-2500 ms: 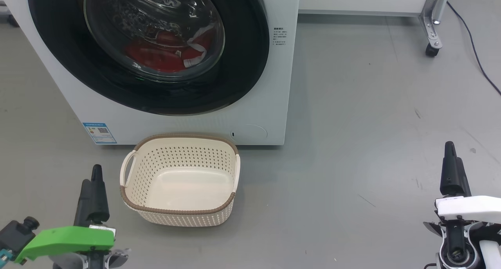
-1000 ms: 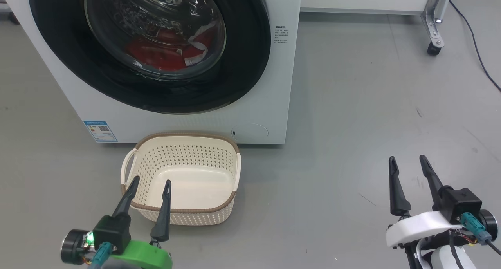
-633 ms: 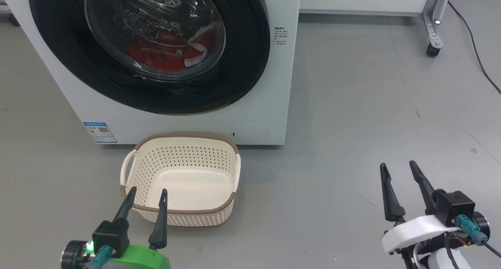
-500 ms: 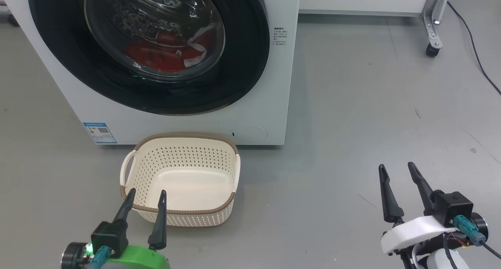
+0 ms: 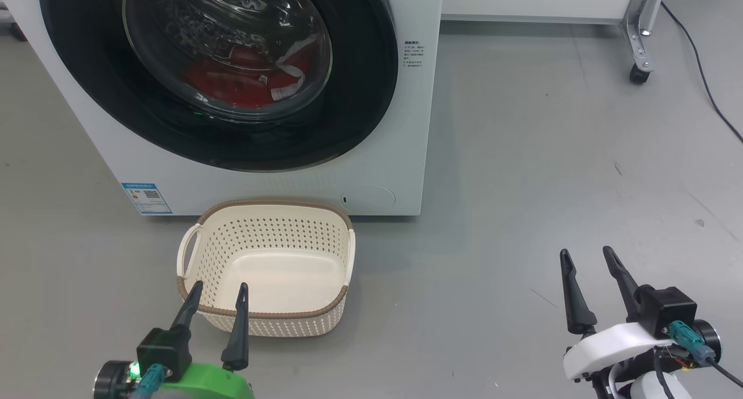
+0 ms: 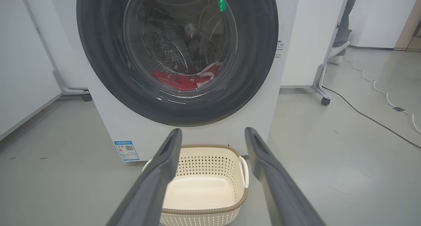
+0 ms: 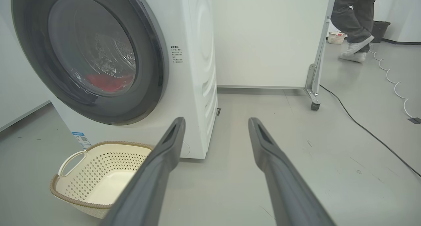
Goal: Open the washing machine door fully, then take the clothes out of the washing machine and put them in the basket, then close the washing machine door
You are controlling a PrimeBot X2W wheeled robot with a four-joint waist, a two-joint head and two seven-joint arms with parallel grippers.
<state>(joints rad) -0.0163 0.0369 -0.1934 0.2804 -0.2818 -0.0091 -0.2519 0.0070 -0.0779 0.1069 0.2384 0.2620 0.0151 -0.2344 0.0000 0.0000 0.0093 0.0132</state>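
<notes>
The white washing machine [image 5: 406, 126] stands ahead with its black-rimmed door [image 5: 360, 97] shut flat against the front. Red and white clothes [image 5: 244, 82] lie in the drum behind the glass, also seen as clothes [image 6: 184, 81] in the left wrist view. The cream basket [image 5: 191, 254] sits empty on the floor just before the machine. My left gripper [image 5: 219, 287] hangs open over the basket's near rim. My right gripper [image 5: 586, 252] is open over bare floor, well right of the machine. Both hold nothing.
A white panel on a wheeled metal leg [image 5: 638, 68] stands behind and right of the machine. A black cable [image 5: 702, 68] runs over the grey floor at far right. A person's legs [image 7: 355, 22] show beyond the panel. Another small basket [image 7: 335, 37] sits far back.
Both grippers have drifted slightly lower and back toward me over the last second; earlier still they turned from edge-on to fingers spread. The machine, door and basket stay put.
</notes>
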